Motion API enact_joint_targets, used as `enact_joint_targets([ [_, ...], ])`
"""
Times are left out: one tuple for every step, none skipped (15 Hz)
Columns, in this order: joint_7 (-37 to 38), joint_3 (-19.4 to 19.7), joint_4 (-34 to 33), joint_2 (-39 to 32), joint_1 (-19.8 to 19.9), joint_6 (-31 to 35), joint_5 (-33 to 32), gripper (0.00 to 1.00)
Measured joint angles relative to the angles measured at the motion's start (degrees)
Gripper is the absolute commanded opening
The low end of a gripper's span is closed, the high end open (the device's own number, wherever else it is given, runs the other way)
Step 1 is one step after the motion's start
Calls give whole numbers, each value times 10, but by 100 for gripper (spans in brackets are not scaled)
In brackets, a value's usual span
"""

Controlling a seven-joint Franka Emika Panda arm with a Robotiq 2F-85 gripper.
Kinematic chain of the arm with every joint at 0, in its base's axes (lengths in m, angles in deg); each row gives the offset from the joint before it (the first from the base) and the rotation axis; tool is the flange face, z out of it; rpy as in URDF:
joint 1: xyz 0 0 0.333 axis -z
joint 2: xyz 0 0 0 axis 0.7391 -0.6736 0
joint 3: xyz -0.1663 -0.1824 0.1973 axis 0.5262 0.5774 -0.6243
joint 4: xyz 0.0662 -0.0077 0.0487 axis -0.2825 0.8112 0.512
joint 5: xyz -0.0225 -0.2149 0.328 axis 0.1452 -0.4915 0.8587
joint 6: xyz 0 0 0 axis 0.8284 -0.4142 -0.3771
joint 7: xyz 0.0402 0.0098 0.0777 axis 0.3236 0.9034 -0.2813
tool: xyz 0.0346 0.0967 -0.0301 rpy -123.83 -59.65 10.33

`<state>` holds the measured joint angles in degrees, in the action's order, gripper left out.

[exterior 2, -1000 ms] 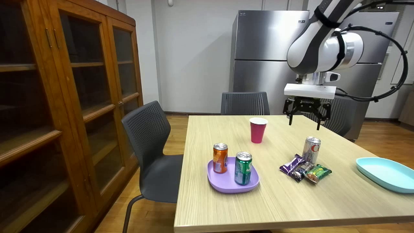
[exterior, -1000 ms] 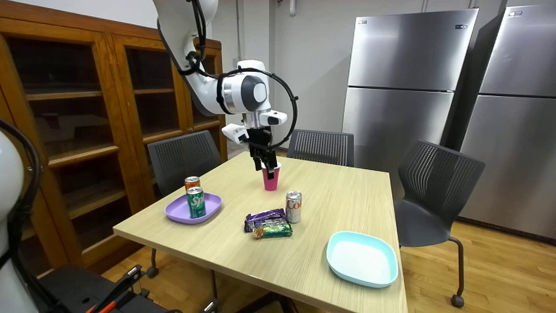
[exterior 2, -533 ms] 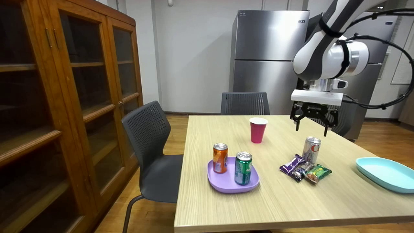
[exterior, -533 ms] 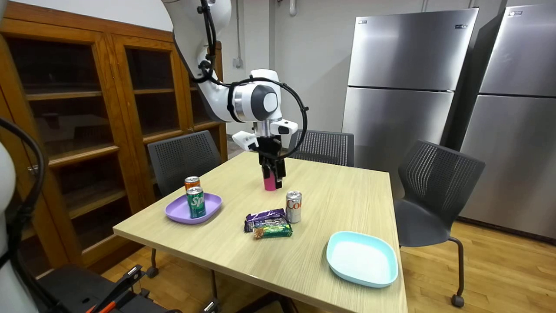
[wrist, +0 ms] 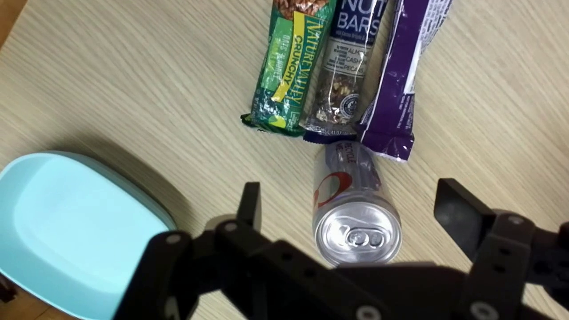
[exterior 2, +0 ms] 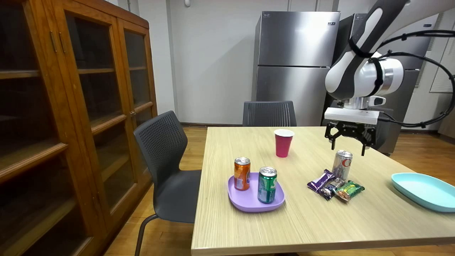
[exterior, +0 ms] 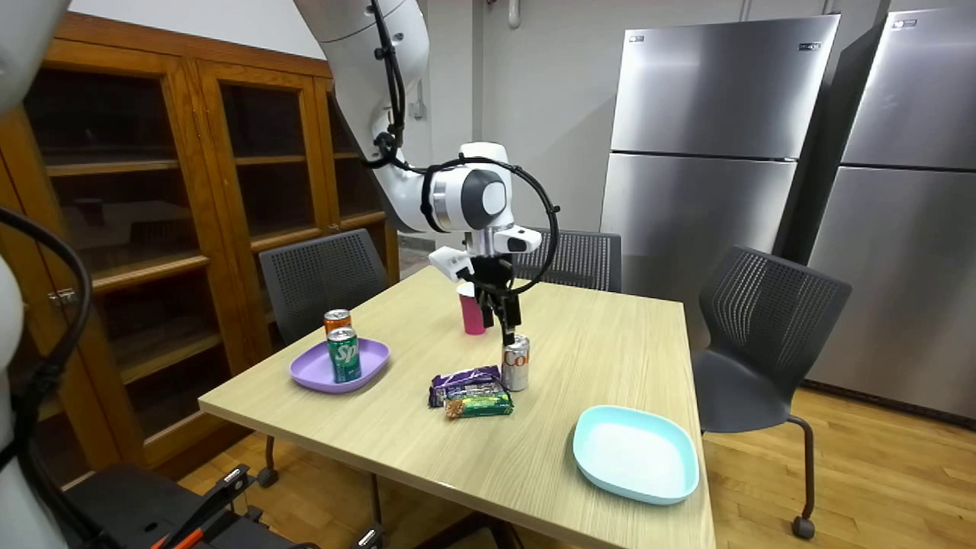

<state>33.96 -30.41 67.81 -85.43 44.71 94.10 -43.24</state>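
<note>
A silver cola can (wrist: pixel 358 233) stands upright on the table, seen in both exterior views too. My gripper (exterior 2: pixel 348 147) is open above it, with its fingertips near the height of the can's top. In the wrist view the can's lid shows between the two spread fingers, and a gap separates it from each finger pad (wrist: pixel 460 218). Against the can's base lie three snack bars: a green one (wrist: pixel 289 75), a clear-and-blue nut bar (wrist: pixel 344 84) and a purple one (wrist: pixel 398 93). Nothing is held.
A light-blue tray (exterior: pixel 637 488) lies near the table's edge. The purple tray (exterior 2: pixel 245 206) bears an orange can (exterior 2: pixel 242 174) and a green Sprite can (exterior 2: pixel 267 185). A pink cup (exterior 2: pixel 283 144) stands farther back. Chairs (exterior: pixel 762 343) surround the table.
The arm has come down and over toward the silver can, moving off the line of sight to the pink cup. The gripper has stayed open, and the objects on the table have not moved.
</note>
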Motion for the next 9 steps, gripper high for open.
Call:
enact_joint_targets([
  [0, 2, -7, -8, 1, 0, 1, 100],
  [0, 3, -13, -15, 3, 0, 2, 100],
  [0, 5, -20, -23, 4, 0, 5, 100],
  [0, 6, -27, -30, 5, 0, 9, 100],
  [0, 7, -35, -38, 6, -1, 13, 100],
  [0, 8, -43, -45, 7, -1, 17, 100],
  [0, 8, -51, -52, 9, -2, 20, 100],
  [0, 8, -59, -60, 9, -2, 24, 100],
  [0, 9, -68, -67, 10, -2, 27, 100],
])
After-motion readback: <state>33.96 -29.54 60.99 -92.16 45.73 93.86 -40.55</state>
